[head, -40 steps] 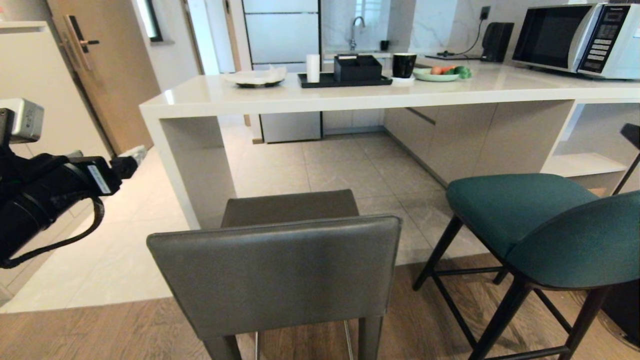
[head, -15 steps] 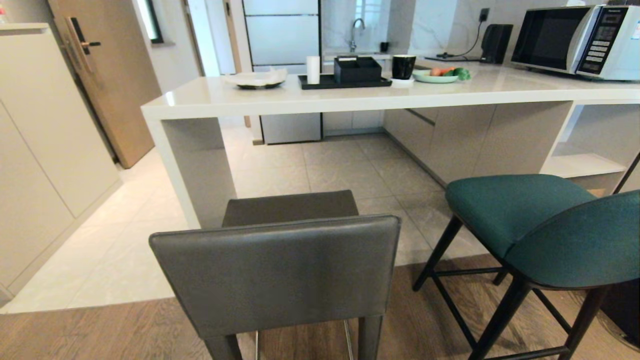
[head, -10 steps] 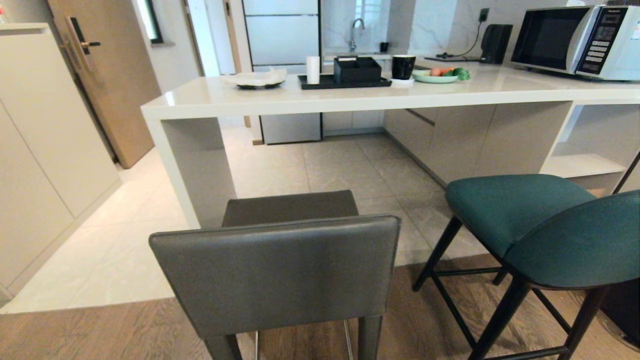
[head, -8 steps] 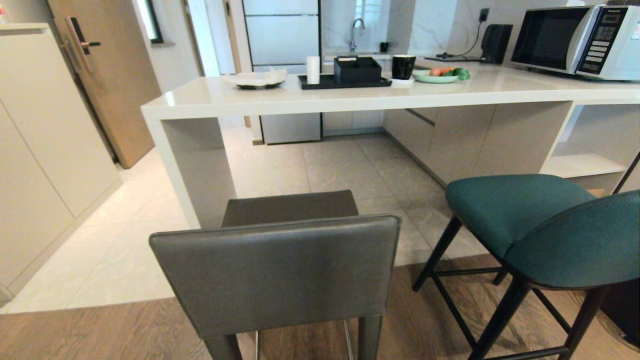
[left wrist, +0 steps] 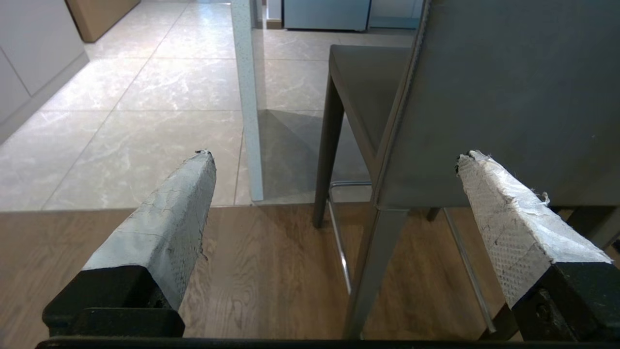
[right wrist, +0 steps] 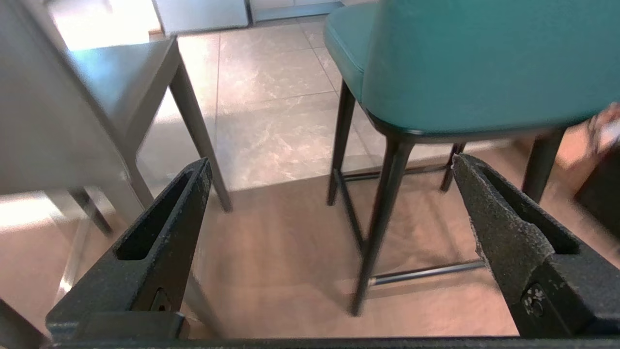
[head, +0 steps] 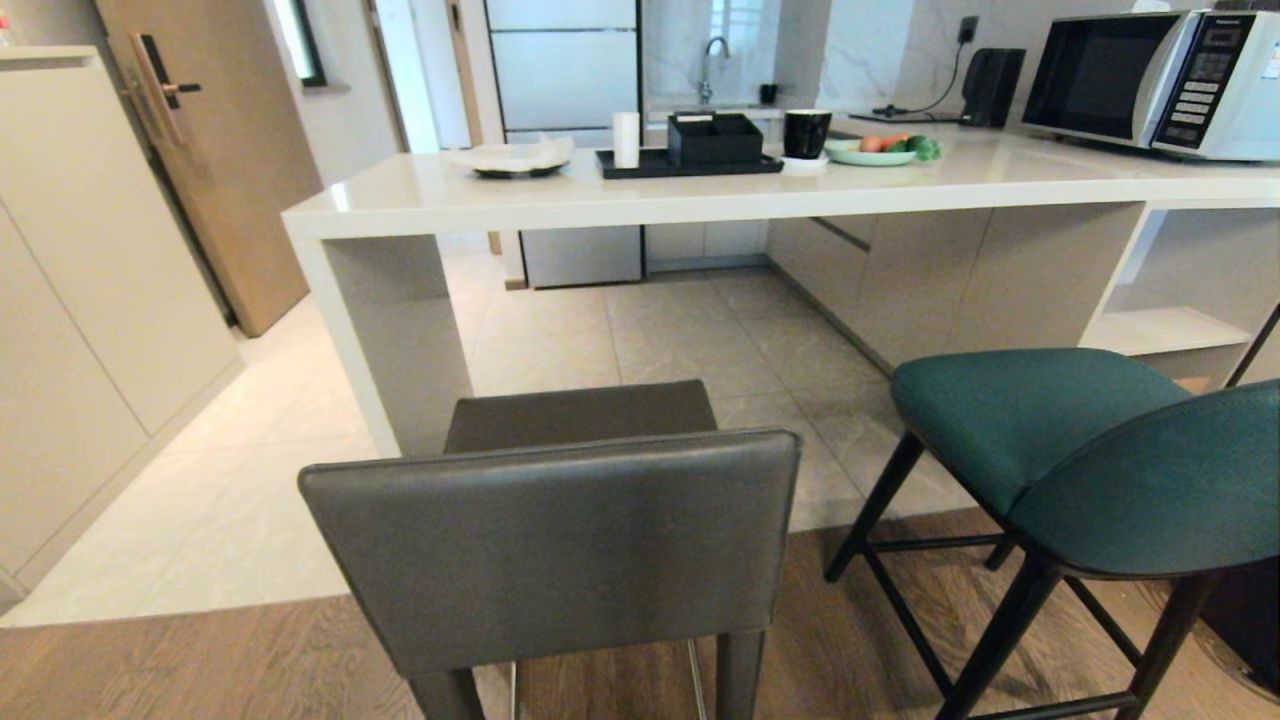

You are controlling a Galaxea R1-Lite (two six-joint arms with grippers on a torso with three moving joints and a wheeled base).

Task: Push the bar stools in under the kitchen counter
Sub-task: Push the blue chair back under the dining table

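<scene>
head view: the grey square-backed stool [head: 560,540] stands out on the wood floor, its seat short of the white worktop [head: 700,195], not under it; the teal stool [head: 1090,450] stands to its right, turned at an angle, also clear of the worktop edge; neither arm shows here, so by my reading nothing is pushed in yet and both stools are left to do; left wrist view: the left end effector [left wrist: 334,160] hangs low behind the grey stool's back, fingers spread wide, holding nothing; right wrist view: the right end effector [right wrist: 329,167] sits low behind the teal stool, equally wide and empty.
</scene>
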